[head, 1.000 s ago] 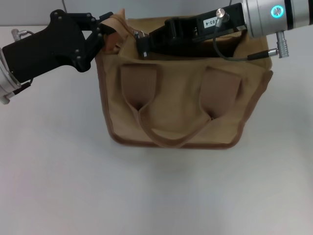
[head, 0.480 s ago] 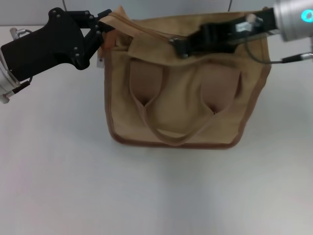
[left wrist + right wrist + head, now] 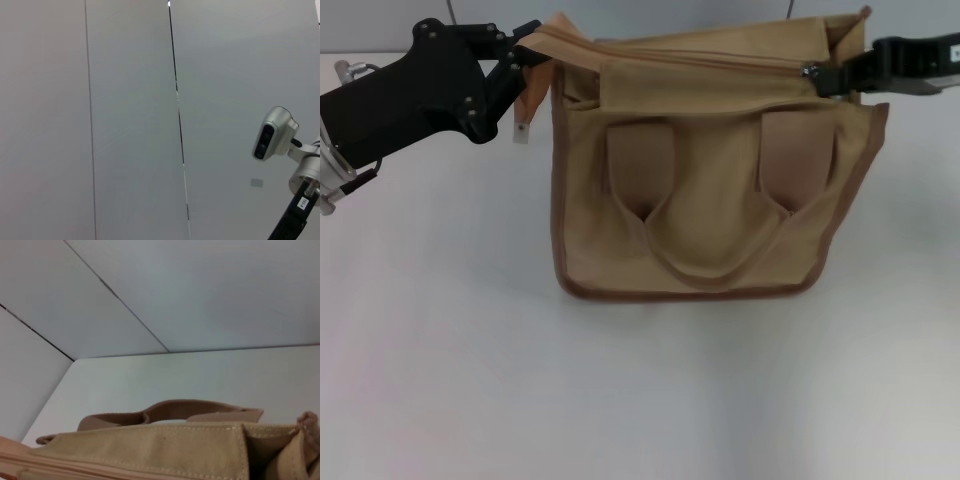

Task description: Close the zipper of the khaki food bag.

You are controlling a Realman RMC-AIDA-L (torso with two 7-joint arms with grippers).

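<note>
The khaki food bag stands on the white table in the head view, handles hanging down its front. The zipper runs along the top flap and looks drawn together over most of its length. Its small silver pull tab is near the bag's right end. My right gripper is shut on the pull tab there. My left gripper is shut on the bag's top left corner and holds it up. The right wrist view shows the bag's top edge and a handle.
A white table lies all around the bag. A small white label hangs at the bag's left corner. The left wrist view shows only a grey wall and a silver arm part.
My right gripper has moved from the bag's left part to its right end with the pull tab, closing the zipper behind it. The bag has shifted slightly right. The left gripper has kept its hold.
</note>
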